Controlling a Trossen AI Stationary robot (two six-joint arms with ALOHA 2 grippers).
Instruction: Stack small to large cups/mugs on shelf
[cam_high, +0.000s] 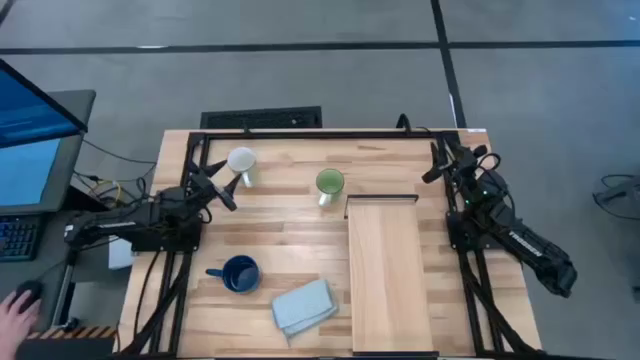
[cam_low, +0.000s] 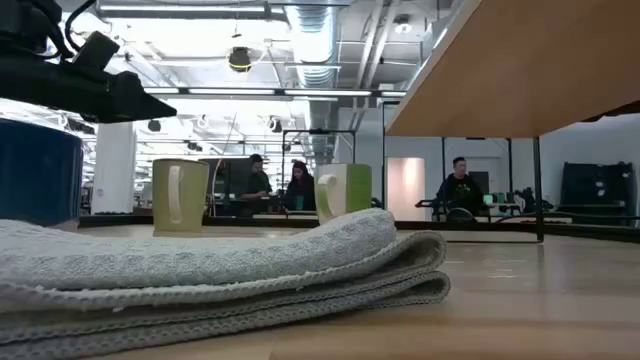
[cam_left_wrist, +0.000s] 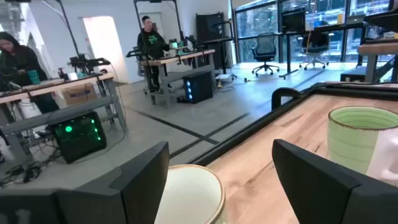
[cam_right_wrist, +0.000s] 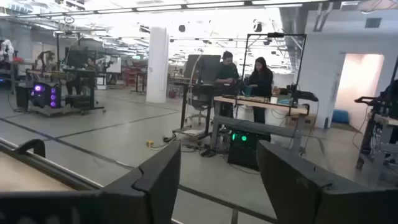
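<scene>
The white mug (cam_high: 241, 160) stands upright at the table's far left, the light green mug (cam_high: 329, 183) near the far middle, and the dark blue mug (cam_high: 240, 273) near the front left. The light-wood shelf (cam_high: 388, 270) runs from mid-table to the near edge. My left gripper (cam_high: 225, 185) is open just left of the white mug. In the left wrist view its fingers (cam_left_wrist: 221, 149) stand on either side of the mug's rim (cam_left_wrist: 189, 190) without touching it. My right gripper (cam_high: 447, 160) is open and empty at the far right, facing off the table (cam_right_wrist: 219, 149).
A folded grey-blue cloth (cam_high: 305, 305) lies near the front edge between the blue mug and the shelf. A dark frame (cam_high: 300, 135) runs along the table's far edge. People work at desks in the room beyond. A hand (cam_high: 15, 310) rests at the far left, off the table.
</scene>
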